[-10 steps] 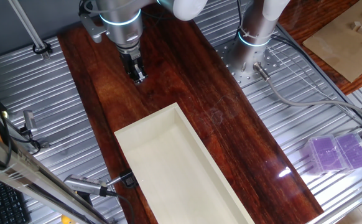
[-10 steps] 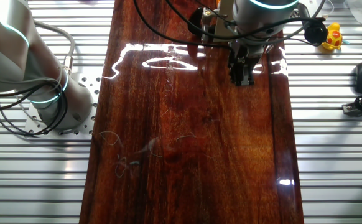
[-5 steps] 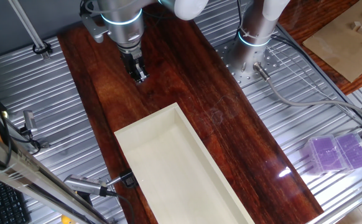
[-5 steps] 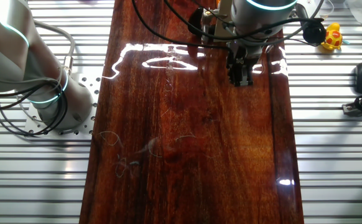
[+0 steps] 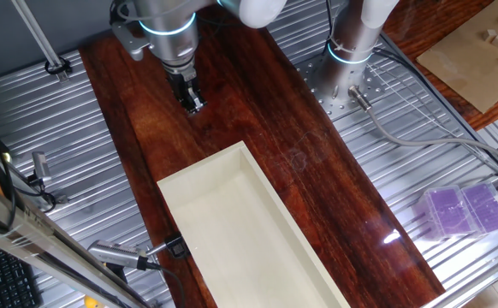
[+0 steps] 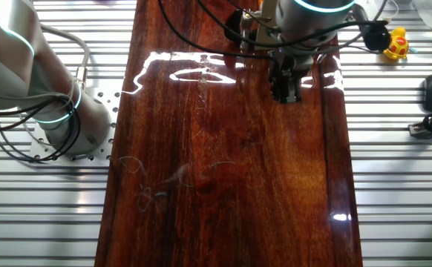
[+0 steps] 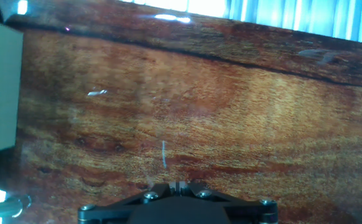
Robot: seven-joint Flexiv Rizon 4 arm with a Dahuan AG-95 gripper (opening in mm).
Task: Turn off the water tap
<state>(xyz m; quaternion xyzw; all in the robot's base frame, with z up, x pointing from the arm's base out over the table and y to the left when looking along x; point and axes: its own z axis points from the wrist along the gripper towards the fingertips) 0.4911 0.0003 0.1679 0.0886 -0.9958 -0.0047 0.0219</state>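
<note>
My claw (image 5: 192, 106) was pinched shut, holding nothing, hanging over bare wooden worktop (image 5: 317, 184); no tap showed anywhere near it.

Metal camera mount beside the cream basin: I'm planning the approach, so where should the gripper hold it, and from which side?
Probably from above, straddling the slim metal camera mount near its black end piece at the cream basin rim: it lies nearly level, sides exposed. No separate handle resolves. The gripper is shut; open it first.
</note>
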